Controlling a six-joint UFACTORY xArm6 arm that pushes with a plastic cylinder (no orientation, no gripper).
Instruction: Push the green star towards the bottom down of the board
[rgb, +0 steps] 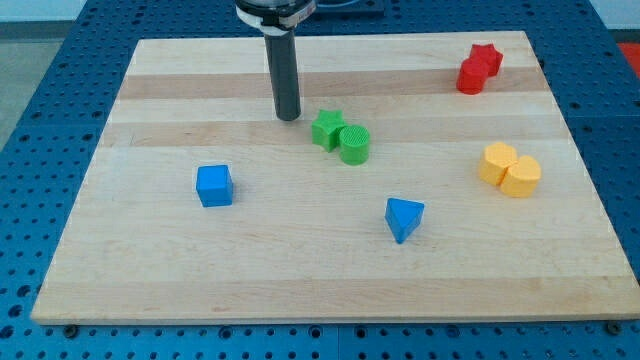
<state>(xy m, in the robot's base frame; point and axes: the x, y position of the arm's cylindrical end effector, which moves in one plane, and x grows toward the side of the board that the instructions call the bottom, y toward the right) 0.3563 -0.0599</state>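
The wooden board spreads below me, and my rod's upper end joins the pale grey and black end of my arm, whose upper part is cut off at the view's top. My tip is a bare rod end with nothing to open or close, sitting on the board just up-left of the green star, a small gap between us. That star is bright green and stubby-pointed with no clear long axis, and its right side touches a green cylinder.
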